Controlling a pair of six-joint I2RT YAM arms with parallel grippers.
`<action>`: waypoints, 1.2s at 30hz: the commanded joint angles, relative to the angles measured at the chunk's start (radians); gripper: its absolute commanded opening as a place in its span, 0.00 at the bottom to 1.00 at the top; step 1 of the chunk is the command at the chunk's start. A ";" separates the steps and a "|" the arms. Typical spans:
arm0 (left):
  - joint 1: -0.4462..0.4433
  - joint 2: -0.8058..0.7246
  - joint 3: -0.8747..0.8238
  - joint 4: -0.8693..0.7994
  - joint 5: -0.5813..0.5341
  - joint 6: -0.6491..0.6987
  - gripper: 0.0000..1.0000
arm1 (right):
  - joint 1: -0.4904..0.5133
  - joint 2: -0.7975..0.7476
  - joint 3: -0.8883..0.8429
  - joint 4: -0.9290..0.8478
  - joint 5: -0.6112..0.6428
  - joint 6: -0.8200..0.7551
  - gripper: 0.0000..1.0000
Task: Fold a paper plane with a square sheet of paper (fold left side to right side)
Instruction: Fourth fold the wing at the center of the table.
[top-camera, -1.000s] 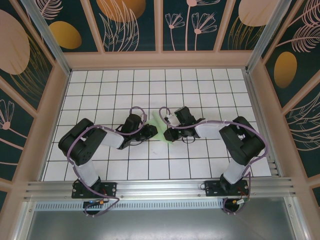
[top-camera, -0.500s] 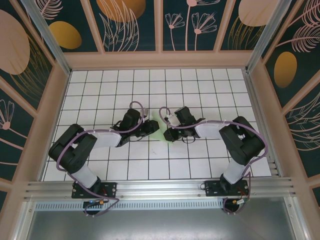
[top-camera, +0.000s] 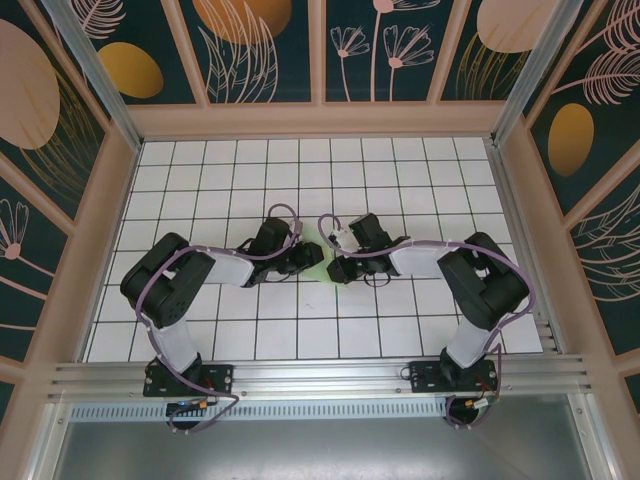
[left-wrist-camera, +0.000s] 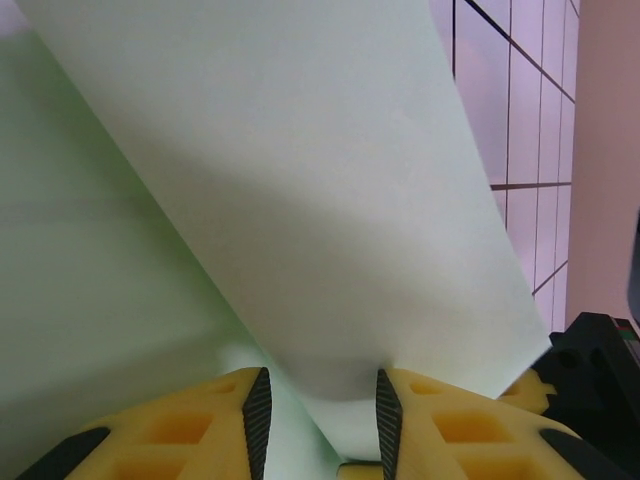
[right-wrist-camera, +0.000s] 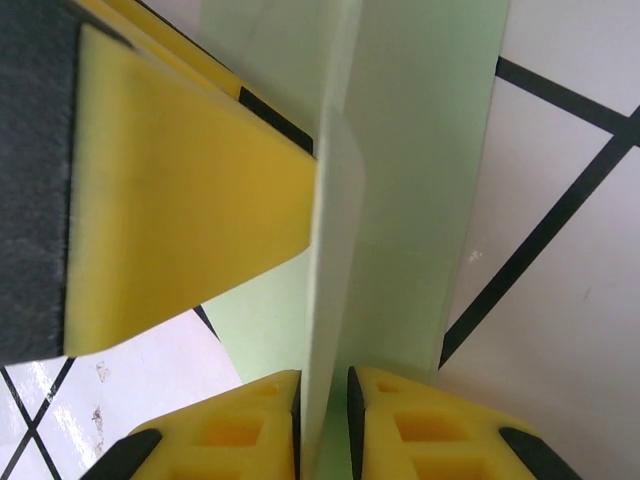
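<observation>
The pale green sheet of paper (top-camera: 319, 263) lies partly folded on the white grid table (top-camera: 300, 170), between my two grippers. In the left wrist view a raised flap of the paper (left-wrist-camera: 300, 200) slopes up and passes between the fingers of my left gripper (left-wrist-camera: 320, 385), whose jaws stand well apart. My right gripper (right-wrist-camera: 322, 378) is slightly open around an upright fold of the paper (right-wrist-camera: 420, 150), seen edge-on. The left gripper (top-camera: 303, 262) and the right gripper (top-camera: 336, 265) face each other across the paper. One yellow left finger (right-wrist-camera: 180, 200) touches the fold from the far side.
Wooden walls with patterned panels (top-camera: 320, 50) fence the table on three sides. An aluminium rail (top-camera: 320, 375) runs along the near edge by the arm bases. Part of the black right gripper body (left-wrist-camera: 600, 360) shows in the left wrist view.
The left arm's elbow swung out to the left and came back, and the left gripper edged right onto the paper. The right arm has stayed put.
</observation>
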 joint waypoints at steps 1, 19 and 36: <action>0.001 0.025 0.020 -0.026 -0.020 0.018 0.38 | -0.011 0.004 0.010 0.002 -0.013 0.000 0.24; 0.001 0.038 0.016 -0.039 -0.044 0.013 0.40 | -0.065 -0.144 -0.013 -0.016 -0.068 0.016 0.43; 0.001 0.032 0.016 -0.054 -0.059 0.014 0.40 | 0.161 -0.286 -0.133 -0.064 0.404 0.154 0.40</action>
